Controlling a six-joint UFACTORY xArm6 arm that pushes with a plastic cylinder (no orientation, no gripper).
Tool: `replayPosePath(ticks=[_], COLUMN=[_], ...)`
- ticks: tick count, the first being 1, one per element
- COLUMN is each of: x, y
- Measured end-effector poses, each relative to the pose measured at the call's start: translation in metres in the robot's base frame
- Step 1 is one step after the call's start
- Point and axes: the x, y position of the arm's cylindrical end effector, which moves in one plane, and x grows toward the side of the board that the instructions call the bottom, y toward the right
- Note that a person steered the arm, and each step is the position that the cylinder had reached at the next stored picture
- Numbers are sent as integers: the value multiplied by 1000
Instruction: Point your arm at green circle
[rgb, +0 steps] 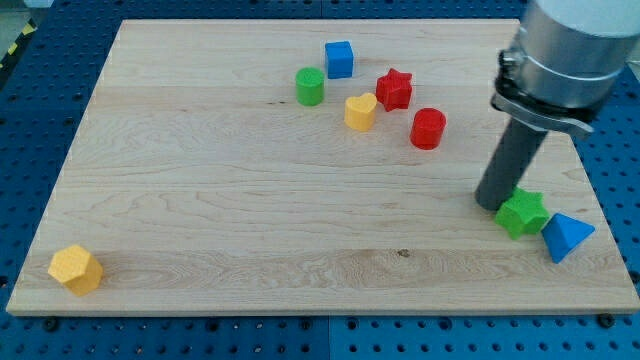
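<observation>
my tip (493, 204) – touching green star (523, 213)

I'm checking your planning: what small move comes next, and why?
Probably slide my tip toward the view's upper left, toward the green circle. My tip sits right beside the green star at the view's right, with the red cylinder near the direct path.

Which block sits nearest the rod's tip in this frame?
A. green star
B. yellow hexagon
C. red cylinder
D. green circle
A: my tip stands right beside the green star-shaped block at the view's right, while the green circle block lies far off near the view's top.
</observation>
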Motion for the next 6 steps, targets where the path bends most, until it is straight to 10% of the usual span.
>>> replayPosePath(ticks=[2,6], x=[-16,-140], y=[-13,-235])
